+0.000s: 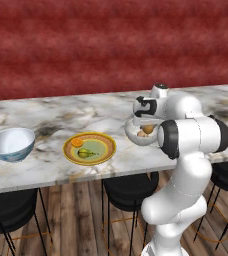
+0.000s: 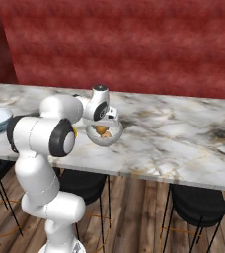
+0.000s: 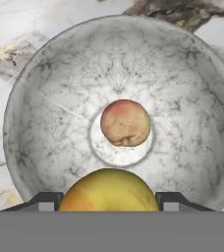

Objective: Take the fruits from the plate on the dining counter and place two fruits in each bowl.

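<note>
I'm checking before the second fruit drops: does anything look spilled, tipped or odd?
Nothing stands out. The speckled grey-white bowl sits upright with one pinkish-brown round fruit at its centre. The gripper holds a yellow-orange fruit above it. The yellow-rimmed plate lies flat.

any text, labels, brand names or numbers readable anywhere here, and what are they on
None: no words, labels, brands or numbers can be read in any view.
Plate: a yellow-orange patterned rim, no lettering.
Grey bowl: speckles and veins, no marks.
Blue bowl: plain white inside, no print legible outside.
Counter: marble veining, no signs.
Arm: plain white and dark, no logo visible.
</note>
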### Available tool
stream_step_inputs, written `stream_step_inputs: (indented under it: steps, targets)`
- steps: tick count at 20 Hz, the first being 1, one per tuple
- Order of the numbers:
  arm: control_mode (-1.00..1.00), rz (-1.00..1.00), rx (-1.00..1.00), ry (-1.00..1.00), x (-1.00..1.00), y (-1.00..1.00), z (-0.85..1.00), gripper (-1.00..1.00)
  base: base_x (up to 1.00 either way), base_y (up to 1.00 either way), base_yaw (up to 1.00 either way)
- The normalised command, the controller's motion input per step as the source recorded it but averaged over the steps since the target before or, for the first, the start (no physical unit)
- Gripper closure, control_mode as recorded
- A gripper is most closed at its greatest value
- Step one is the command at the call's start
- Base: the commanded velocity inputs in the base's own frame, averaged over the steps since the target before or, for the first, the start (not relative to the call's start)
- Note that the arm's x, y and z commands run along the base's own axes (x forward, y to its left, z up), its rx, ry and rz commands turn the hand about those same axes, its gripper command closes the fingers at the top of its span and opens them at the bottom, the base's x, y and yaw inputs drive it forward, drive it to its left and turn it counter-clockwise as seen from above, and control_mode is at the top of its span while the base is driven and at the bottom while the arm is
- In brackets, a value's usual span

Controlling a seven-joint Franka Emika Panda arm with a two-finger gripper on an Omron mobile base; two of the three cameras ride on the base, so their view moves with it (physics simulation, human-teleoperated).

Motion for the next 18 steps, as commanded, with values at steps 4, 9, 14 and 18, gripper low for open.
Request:
stream_step_inputs:
  steps: [4, 9, 14, 18]
  targets:
    - [-1.00, 0.00, 0.00, 0.00, 0.35, 0.00, 0.00, 1.00, 0.00, 0.00, 0.00]
    - [-1.00, 0.00, 0.00, 0.00, 0.36, 0.00, 0.00, 1.00, 0.00, 0.00, 0.00]
    - [-1.00, 0.00, 0.00, 0.00, 0.23, -0.02, -0.14, 1.00, 0.00, 0.00, 0.00]
    - [-1.00, 0.00, 0.00, 0.00, 0.07, -0.06, -0.38, 1.00, 0.00, 0.00, 0.00]
